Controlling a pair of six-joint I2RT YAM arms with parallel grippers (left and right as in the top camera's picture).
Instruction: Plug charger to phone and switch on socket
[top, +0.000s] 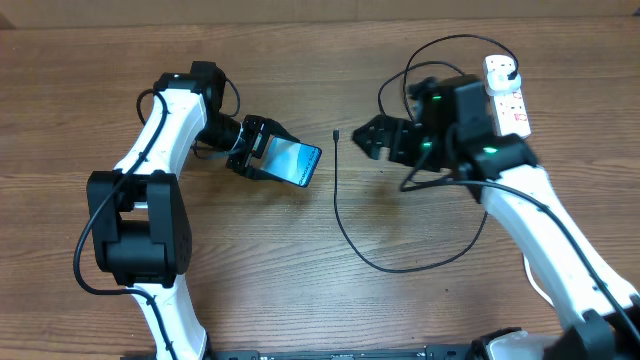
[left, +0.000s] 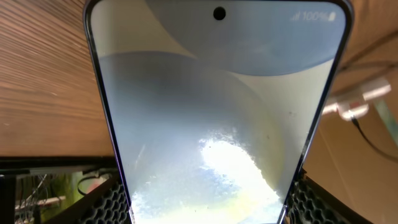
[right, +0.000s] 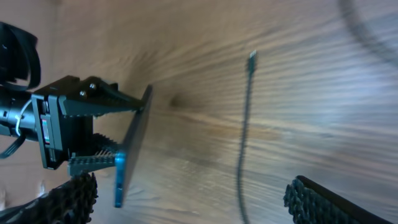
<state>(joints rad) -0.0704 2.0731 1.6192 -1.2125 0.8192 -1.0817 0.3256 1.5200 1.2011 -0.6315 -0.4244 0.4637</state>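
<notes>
Phone (top: 296, 161) is sitting pinched in left gripper (top: 266, 154), bottom edge exposed; right gripper (top: 364, 140) is hovering spread-jawed beside charger (top: 334, 190) tip.

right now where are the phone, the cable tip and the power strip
phone (top: 298, 160): overhead view, middle of its lit screen
cable tip (right: 252, 57): right wrist view, small connector at the cable's free end
power strip (top: 510, 105): overhead view, its white top face
</notes>
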